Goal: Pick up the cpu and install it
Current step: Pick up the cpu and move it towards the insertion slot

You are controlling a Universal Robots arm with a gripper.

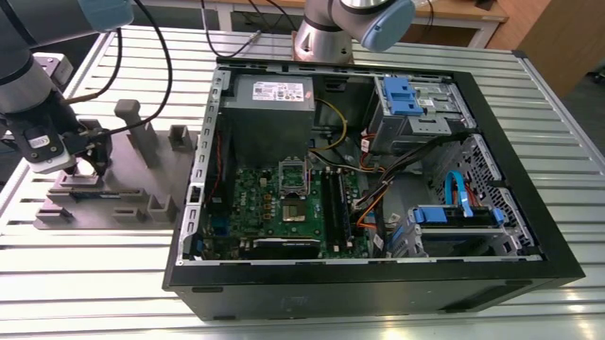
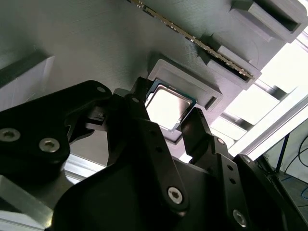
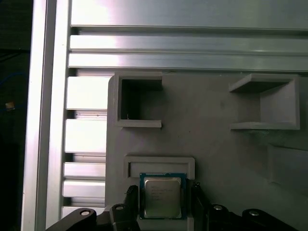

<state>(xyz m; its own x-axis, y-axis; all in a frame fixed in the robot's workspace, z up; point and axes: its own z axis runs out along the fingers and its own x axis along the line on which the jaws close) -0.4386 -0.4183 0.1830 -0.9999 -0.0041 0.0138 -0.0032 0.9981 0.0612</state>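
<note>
The cpu, a small silver square with a thin dark blue-green rim, lies flat in a shallow recess of the mauve-grey tray. My gripper hangs low over it, one black finger on each side and a thin gap still showing along one edge. The second wrist view shows the same: the cpu sits between the fingertips of the gripper, still seated in its recess. In the exterior view the gripper is down on the tray at the exterior view's left. The socket lies open inside the computer case.
Upright blocks rise from the tray close to the gripper. The case walls stand high around the motherboard, with cables and blue drive brackets to the exterior view's right of the socket. Slatted aluminium table lies all around.
</note>
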